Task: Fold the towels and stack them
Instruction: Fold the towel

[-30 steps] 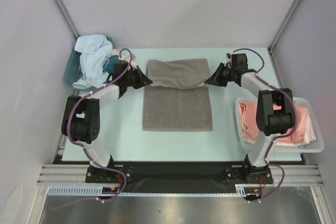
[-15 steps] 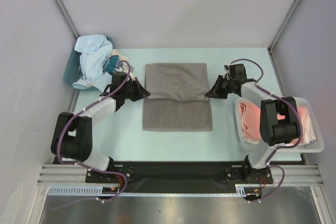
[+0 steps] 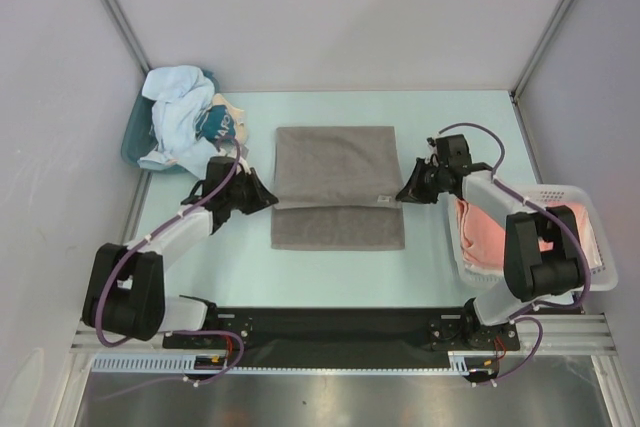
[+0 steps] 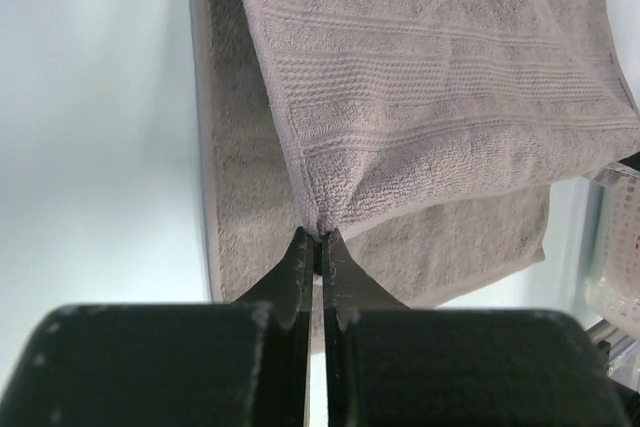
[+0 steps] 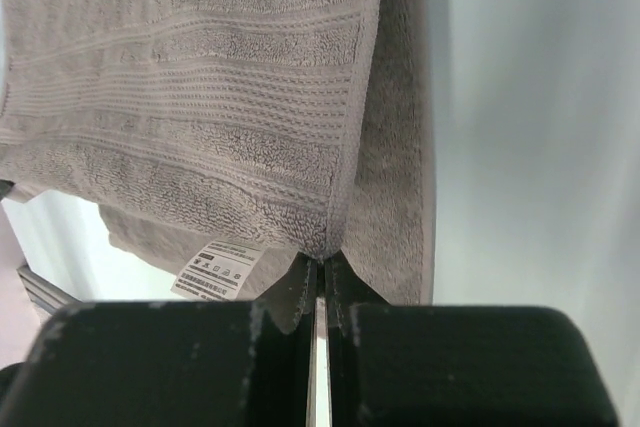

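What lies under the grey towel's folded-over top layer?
The lower layer of the same grey towel, showing as a strip at the near edge; the rest, and the table beneath, is covered.

The grey towel is showing nubby matt terry crossed by flatter ribbed woven bands, with a smooth printed label at its edge. The left pincer and right pincer are looking like matt black plastic. The pale surface is reading smooth. At three o'clock, a translucent plastic basket is cradling the fluffy salmon-pink towel.
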